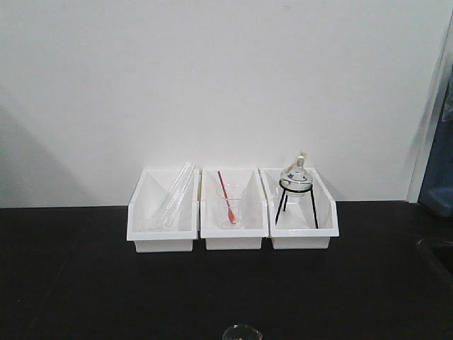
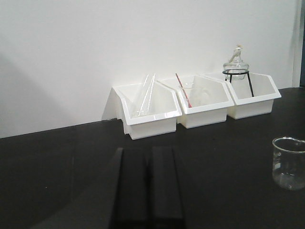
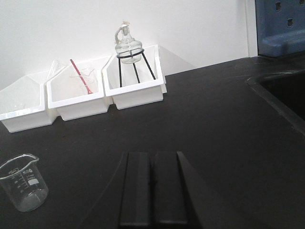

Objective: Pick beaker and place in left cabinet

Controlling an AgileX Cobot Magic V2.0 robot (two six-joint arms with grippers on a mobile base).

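Note:
The beaker (image 2: 289, 163), small and clear with a pour spout and white marks, stands upright on the black bench. Only its rim (image 1: 239, 331) shows at the bottom edge of the front view. In the right wrist view the beaker (image 3: 21, 182) sits at the lower left. My left gripper (image 2: 148, 151) is shut and empty, well to the left of the beaker. My right gripper (image 3: 153, 155) is shut and empty too, to the right of the beaker. The left cabinet is out of view.
Three white bins stand against the wall: the left bin (image 1: 163, 216) holds glass tubes, the middle bin (image 1: 233, 216) a beaker with a red-tipped rod (image 1: 228, 202), the right bin (image 1: 301, 216) a round flask on a black tripod (image 1: 296, 185). A sink edge (image 3: 279, 98) lies at the right, below a blue fixture (image 3: 281, 26).

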